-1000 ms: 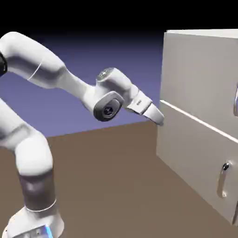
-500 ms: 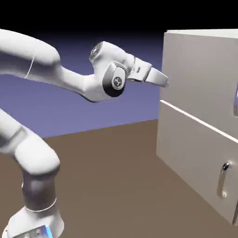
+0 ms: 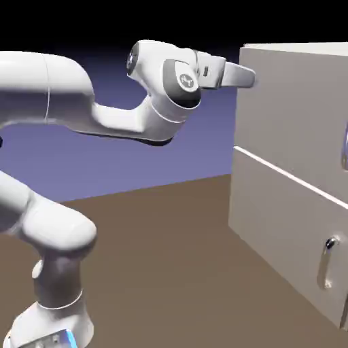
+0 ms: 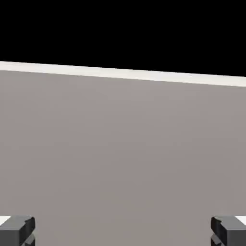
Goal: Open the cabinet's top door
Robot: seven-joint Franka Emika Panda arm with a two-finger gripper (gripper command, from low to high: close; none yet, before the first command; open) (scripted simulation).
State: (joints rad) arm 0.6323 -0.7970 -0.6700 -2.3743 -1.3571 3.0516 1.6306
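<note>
The off-white cabinet (image 3: 272, 224) stands at the exterior view's right. Its top door (image 3: 292, 115) is the upper flat panel and lies flush. The door's curved silver handle (image 3: 344, 151) is cut by the picture's right edge. My gripper (image 3: 249, 77) points level at the door's upper left corner, far from that handle. In the hand view the top door (image 4: 123, 153) fills the picture, with its pale top edge (image 4: 123, 73) under black. The gripper (image 4: 123, 233) is open, its grey fingertips (image 4: 17, 230) wide apart with nothing between them.
The lower door (image 3: 282, 234) carries a vertical silver handle (image 3: 327, 266). A bright seam (image 3: 285, 175) divides the two panels. The brown floor (image 3: 170, 272) spreads before the cabinet, and my arm's base (image 3: 51, 319) rises at the lower left.
The hand has risen from the seam between the doors to near the cabinet's top edge and levelled out. The fingers stayed open.
</note>
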